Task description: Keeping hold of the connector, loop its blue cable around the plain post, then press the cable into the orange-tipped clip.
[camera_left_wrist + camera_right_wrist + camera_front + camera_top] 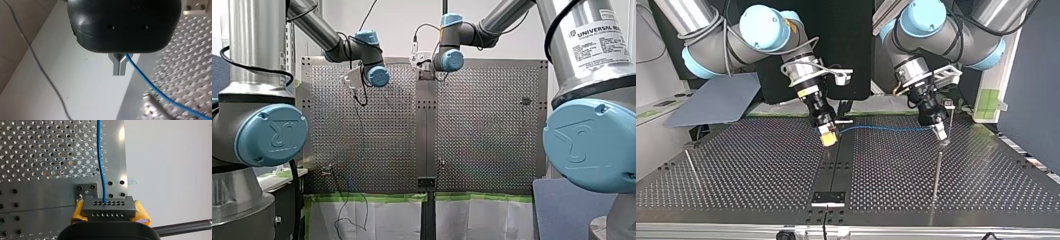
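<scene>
A dark grey block connector (108,208) sits crosswise in my right jaws, its long axis running from one of the yellow pads (79,210) to the other. The pads are closed firmly on its two short ends. Its face with two rows of small holes points straight ahead of the jaws, over the perforated metal counter (37,157). A blue cable (101,165) leaves one of those holes and runs directly away from the connector. In the top view, the right jaws hang tilted over the counter's dark centre strip (836,165), near the far edge. From there the cable stretches almost level, just above the counter, toward the view's right and ends at my left jaws. In the left wrist view, the two metal fingers (116,67) of the left jaws are pressed together at their tips. The cable comes out at their root and appears to be pinched there, though the jaws' black body hides the exact point of contact. A thin upright post (939,167) stands on the counter just in front of the left jaws in the top view, apart from the cable.
</scene>
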{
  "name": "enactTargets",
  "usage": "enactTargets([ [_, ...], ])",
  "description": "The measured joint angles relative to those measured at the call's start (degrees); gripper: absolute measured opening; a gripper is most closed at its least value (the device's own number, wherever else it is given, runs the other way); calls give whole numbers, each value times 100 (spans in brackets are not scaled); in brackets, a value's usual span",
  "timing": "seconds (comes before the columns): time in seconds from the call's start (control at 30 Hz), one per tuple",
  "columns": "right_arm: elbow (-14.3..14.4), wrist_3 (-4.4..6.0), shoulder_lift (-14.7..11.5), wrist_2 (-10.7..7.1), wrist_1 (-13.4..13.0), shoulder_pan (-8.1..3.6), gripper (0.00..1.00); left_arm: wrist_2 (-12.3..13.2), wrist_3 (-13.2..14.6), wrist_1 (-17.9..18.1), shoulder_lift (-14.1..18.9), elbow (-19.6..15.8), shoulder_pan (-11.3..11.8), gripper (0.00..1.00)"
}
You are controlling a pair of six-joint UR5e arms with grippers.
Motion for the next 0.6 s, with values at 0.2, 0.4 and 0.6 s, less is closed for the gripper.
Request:
enactTargets([
  [0.2, -119, 5, 9, -138, 6, -8, 0, 63, 140, -356, 357, 250, 106, 0],
  [0.4, -230, 78, 20, -272, 3, -13, 0, 319, 93, -666, 664, 547, 208, 0],
  [0.6, -485, 144, 80, -420, -8, -43, 0, 468, 40, -955, 843, 812, 386, 0],
])
